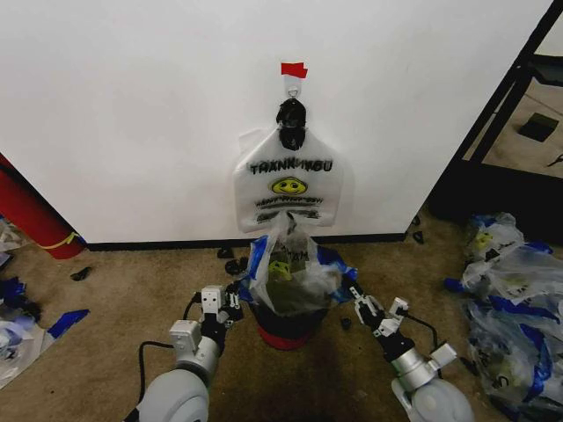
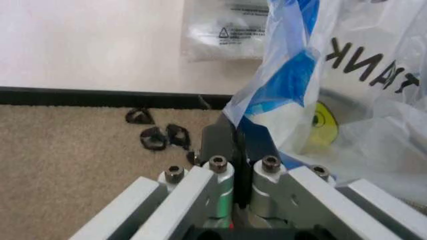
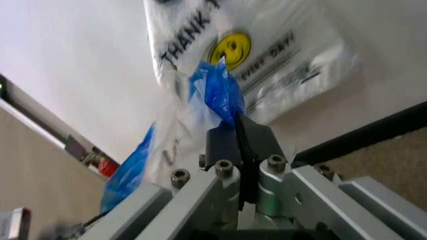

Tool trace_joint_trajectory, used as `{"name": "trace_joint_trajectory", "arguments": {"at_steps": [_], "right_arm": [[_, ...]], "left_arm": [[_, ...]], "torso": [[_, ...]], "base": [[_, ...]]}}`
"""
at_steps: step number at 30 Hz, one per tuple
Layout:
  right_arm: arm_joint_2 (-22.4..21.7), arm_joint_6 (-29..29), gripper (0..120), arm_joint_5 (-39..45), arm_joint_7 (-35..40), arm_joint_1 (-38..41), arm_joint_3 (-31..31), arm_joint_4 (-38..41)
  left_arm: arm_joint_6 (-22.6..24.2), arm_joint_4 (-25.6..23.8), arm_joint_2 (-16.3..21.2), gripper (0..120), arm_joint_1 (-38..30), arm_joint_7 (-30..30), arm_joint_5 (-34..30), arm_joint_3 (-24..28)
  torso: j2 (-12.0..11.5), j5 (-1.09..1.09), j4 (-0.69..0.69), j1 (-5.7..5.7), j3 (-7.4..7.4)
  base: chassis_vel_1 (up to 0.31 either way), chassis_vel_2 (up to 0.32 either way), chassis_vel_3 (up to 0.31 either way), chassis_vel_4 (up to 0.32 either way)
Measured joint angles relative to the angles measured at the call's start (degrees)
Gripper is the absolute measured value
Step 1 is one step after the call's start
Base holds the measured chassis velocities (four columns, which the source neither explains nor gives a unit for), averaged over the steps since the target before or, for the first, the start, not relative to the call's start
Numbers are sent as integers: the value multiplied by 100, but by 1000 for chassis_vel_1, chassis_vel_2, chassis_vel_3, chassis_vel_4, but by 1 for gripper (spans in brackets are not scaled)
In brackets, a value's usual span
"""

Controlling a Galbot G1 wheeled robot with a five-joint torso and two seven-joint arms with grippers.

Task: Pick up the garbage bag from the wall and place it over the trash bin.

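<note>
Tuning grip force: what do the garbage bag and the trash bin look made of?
The garbage bag, pinched by the left pincer and right pincer: thin, glossy, see-through plastic film; it crumples and shows blue tape patches. The trash bin: probably black metal, little visible under the bag, with a red base.

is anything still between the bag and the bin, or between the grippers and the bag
Nothing visible. The thin see-through garbage bag with blue tape patches is still held above the black wire-mesh trash bin. Left gripper and right gripper are each shut on a taped edge.
</note>
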Motion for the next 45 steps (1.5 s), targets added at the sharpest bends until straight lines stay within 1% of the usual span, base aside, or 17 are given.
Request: {"name": "trace_joint_trajectory", "arguments": {"at_steps": [6,9,14,19,26,33,40,45], "right_arm": [[3,20,0,-15,23,-231,71,41],[27,31,0,-41,25,-282,70,42],[177,68,0,-144,87,-313,13,-33],[224,77,0,-215,139,-317,-10,-70],[215,118,0,-316,176,-404,14,-260],[199,111,0,-451,352,-343,-12,-335],[160,64,0,-666,489,-379,-168,-345],[144,6,0,-719,630,-241,-250,-456]], "left_arm": [[62,-191,37,0,278,-28,6,2],[63,-187,5,0,351,-28,48,40],[61,3,-119,0,462,-39,135,138],[68,-41,-125,0,593,-54,135,88],[91,-146,-56,0,918,-73,152,-28],[228,-259,-3,0,968,-144,151,27],[421,-464,239,0,1144,-222,25,5],[559,-463,353,0,1125,-268,-103,2]], "torso": [[0,0,-1,0,0],[0,1,0,0,0],[0,-1,0,0,0],[0,0,0,0,0],[0,0,-1,0,0],[0,0,-1,0,0],[0,0,-1,0,0],[0,0,-1,0,0]], "base": [[0,0,0,0],[0,0,0,0],[0,0,0,0],[0,0,0,0],[0,0,0,0],[0,0,0,0],[0,0,0,0],[0,0,0,0]]}}
